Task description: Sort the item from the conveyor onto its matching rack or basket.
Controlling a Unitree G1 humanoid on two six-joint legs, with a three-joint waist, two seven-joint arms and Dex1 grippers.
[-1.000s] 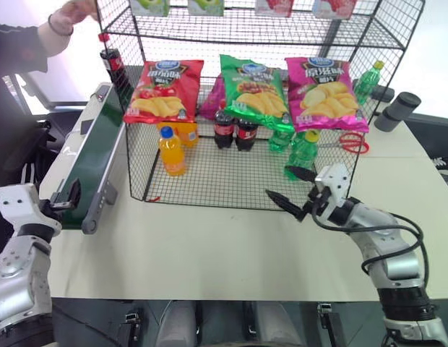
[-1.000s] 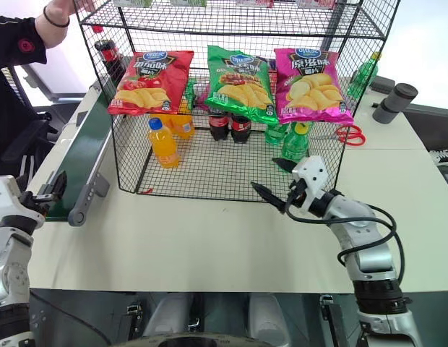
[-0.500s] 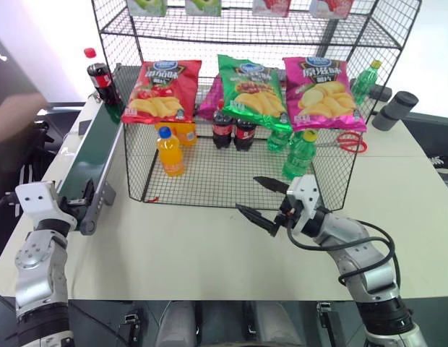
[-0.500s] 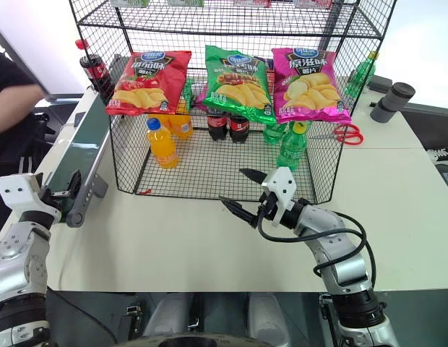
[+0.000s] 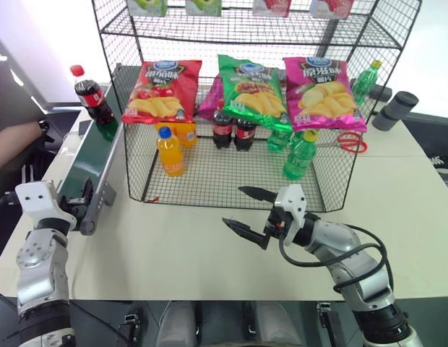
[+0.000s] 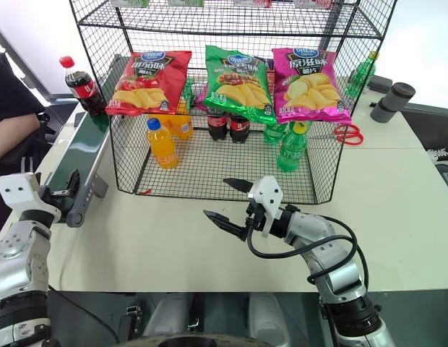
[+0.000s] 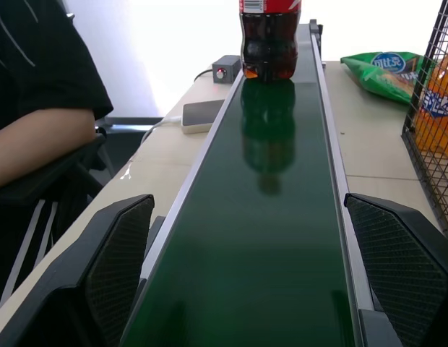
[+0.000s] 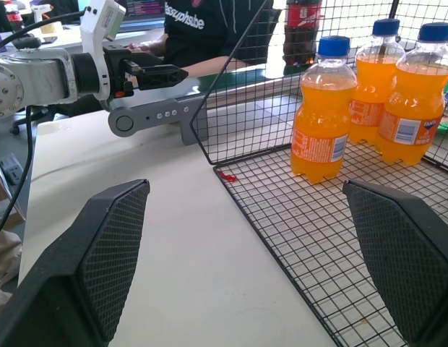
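One black wire rack [image 5: 137, 108] stands on the table [image 5: 195, 253], with one conveyor [image 5: 90, 163] running along its left side. Three chip bags hang across the rack front: one red [image 5: 162, 90], one green [image 5: 251, 88], one pink [image 5: 324, 92]. On the rack's bottom tier stand three orange soda bottles [image 8: 321, 119], two cola bottles [image 5: 235, 129] and at least two green bottles [image 5: 300, 153]; one more green bottle [image 5: 365, 81] shows at the rack's far right. One small cola bottle [image 5: 90, 95] with a red cap stands upright on the far part of the conveyor belt. The right gripper [image 5: 247, 210] reaches level toward the left, in front of the rack, fingers spread and empty. The left gripper [image 7: 260, 275] points along the conveyor's near end, fingers spread either side of the belt, holding nothing.
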